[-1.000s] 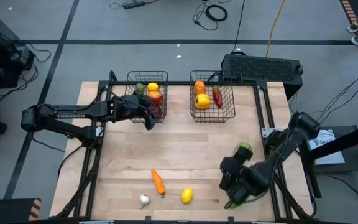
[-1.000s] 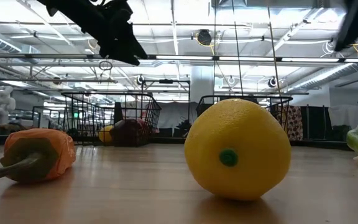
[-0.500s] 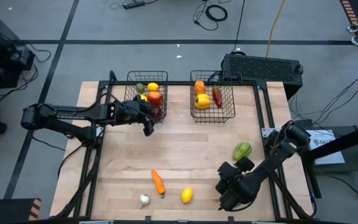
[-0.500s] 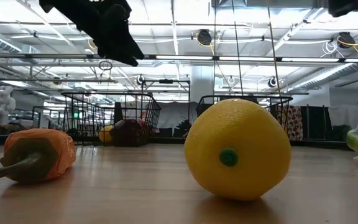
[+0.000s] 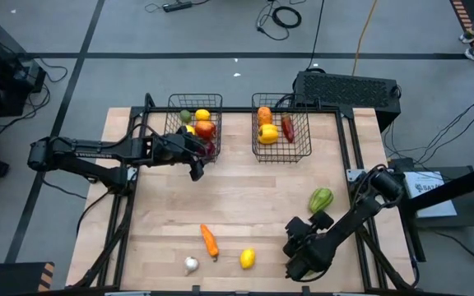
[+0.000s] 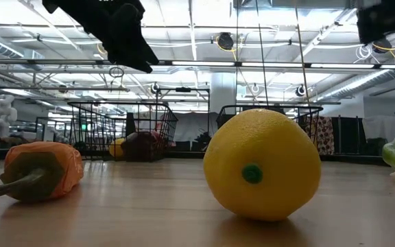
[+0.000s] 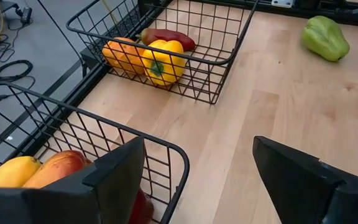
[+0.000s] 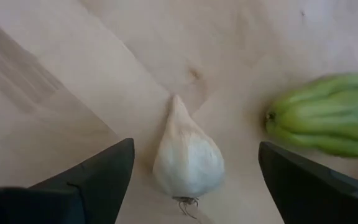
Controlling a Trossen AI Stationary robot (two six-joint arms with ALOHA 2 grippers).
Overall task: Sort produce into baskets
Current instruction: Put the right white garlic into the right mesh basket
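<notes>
My right gripper (image 5: 299, 261) hangs open near the table's near right corner, pointing steeply down. A white garlic (image 8: 187, 158) lies on the wood between its two fingers, untouched, with a green ridged vegetable (image 8: 325, 121) beside it; the high view hides the garlic under the arm. My left gripper (image 5: 196, 167) stands open and empty just in front of the left basket (image 5: 196, 123), which holds a lemon and red fruit. The right basket (image 5: 281, 131) holds a yellow pepper (image 7: 160, 59), an orange piece and a red chilli. That green pepper (image 5: 321, 200), a carrot (image 5: 210, 240), lemon (image 5: 248, 259) and second garlic (image 5: 191, 265) lie loose.
The loose pieces except the green pepper lie along the near edge, with bare wood in the table's middle. The low view is filled by the lemon (image 6: 262, 165) and the carrot (image 6: 40, 171). A dark box (image 5: 348, 89) stands behind the right basket.
My right gripper has come down toward the table and slid toward the near edge, rolling its wrist as it went. This has uncovered the green pepper, which it stood over a second ago. The produce has stayed put.
</notes>
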